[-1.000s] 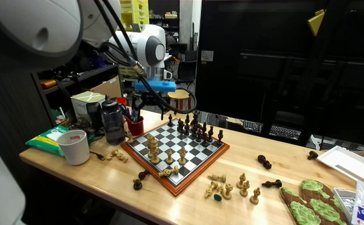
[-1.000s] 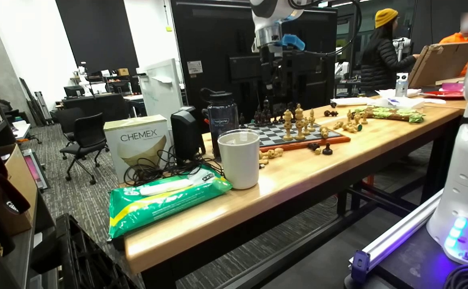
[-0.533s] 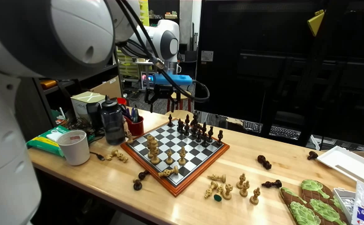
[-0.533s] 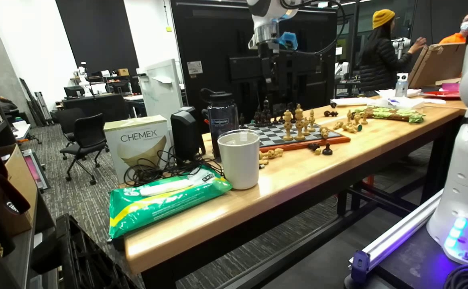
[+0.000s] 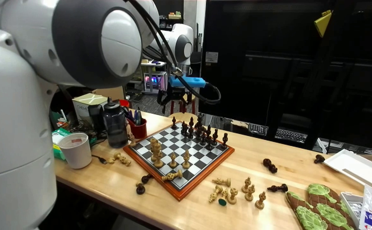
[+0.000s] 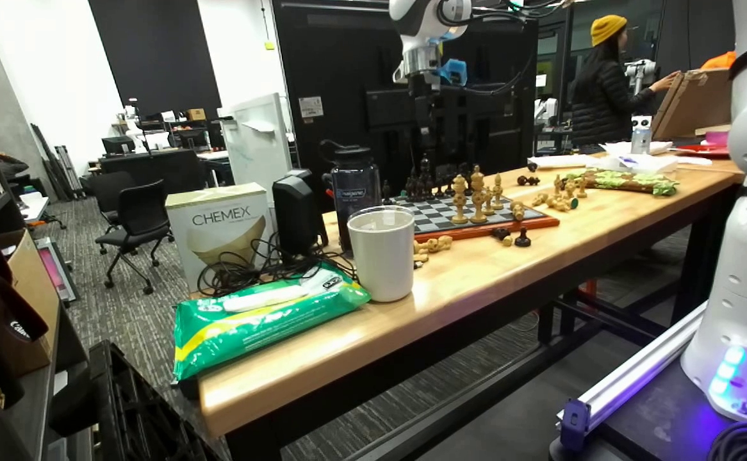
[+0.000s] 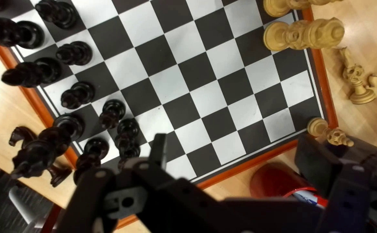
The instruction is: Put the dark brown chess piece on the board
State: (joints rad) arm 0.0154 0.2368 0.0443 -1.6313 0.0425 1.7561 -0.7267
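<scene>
The board (image 5: 205,173) lies on the wooden table, with its red-brown frame also in the wrist view (image 7: 259,159). Several dark brown chess pieces (image 5: 225,140) stand on its far side; they fill the left of the wrist view (image 7: 43,142). Loose dark brown pieces lie on the table: one right of the board (image 5: 270,166), one near the mitts (image 5: 278,187), one by the tray (image 5: 319,158), and two by the near edge (image 5: 140,189). Which one is meant cannot be told. My gripper (image 5: 173,108) is open and empty, above the board's far corner, fingers apart in the wrist view (image 7: 233,155).
Tan pieces (image 5: 186,159) stand and lie on the board and table. A red pen cup (image 5: 138,130), dark bottle (image 5: 115,124) and white cup (image 5: 75,151) stand left of the board. Oven mitts (image 5: 323,207) and a white tray (image 5: 348,163) lie at the right.
The arm has swung so that my gripper moved right and slightly up in an exterior view, staying open. The board and pieces have not moved.
</scene>
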